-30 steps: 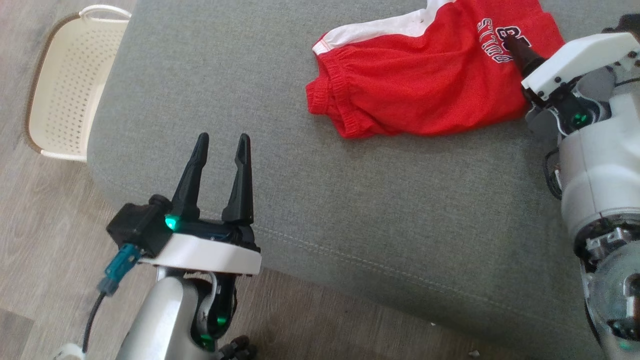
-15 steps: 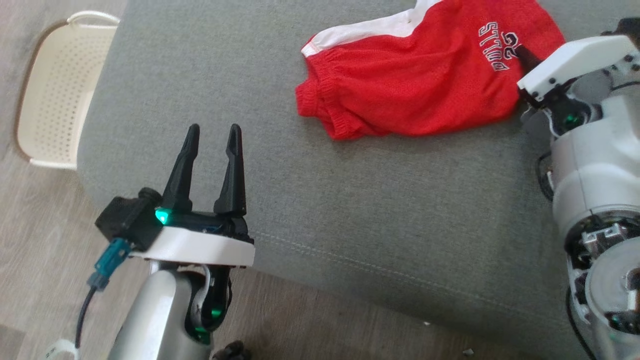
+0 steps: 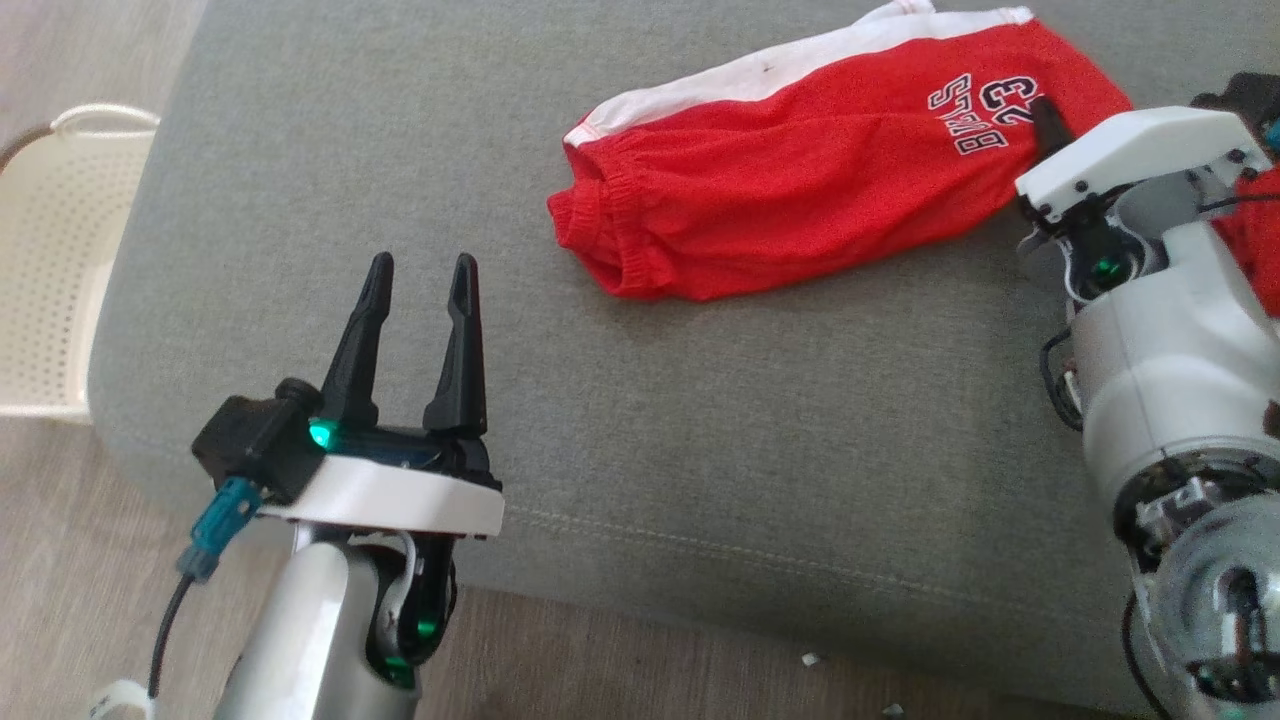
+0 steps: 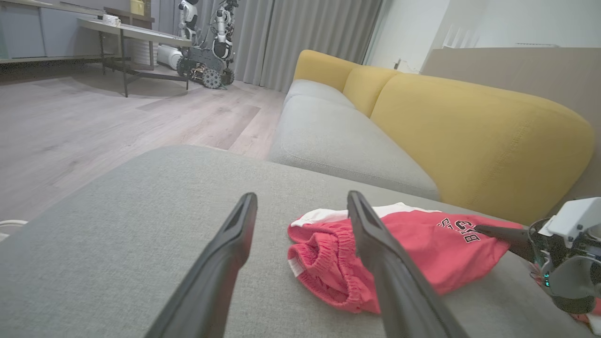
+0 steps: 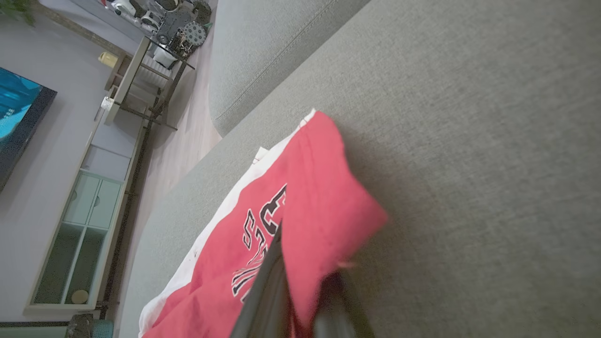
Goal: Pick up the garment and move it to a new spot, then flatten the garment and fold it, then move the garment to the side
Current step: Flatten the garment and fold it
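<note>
The garment (image 3: 800, 200) is a pair of red shorts with a white side stripe and dark lettering, lying stretched across the grey sofa cushion (image 3: 700, 420). My right gripper (image 3: 1045, 115) is shut on the lettered leg end. In the right wrist view, red fabric (image 5: 300, 188) wraps around the closed fingers (image 5: 274, 281). My left gripper (image 3: 420, 275) hovers open and empty over the cushion's front left, a good way short of the waistband. The left wrist view looks between its fingers (image 4: 300, 199) at the garment's gathered waistband (image 4: 328, 263) and at the right gripper (image 4: 488, 231).
A white perforated basket (image 3: 50, 260) stands on the wooden floor to the left of the cushion. Yellow sofa backs (image 4: 469, 136) rise behind the seat. More red cloth (image 3: 1255, 230) shows at the right edge, behind my right arm. Another robot (image 4: 206, 42) and a table stand far back.
My right gripper has shut on the garment's lettered end, and the garment now lies drawn out longer. The head camera has shifted. The left gripper has stayed open.
</note>
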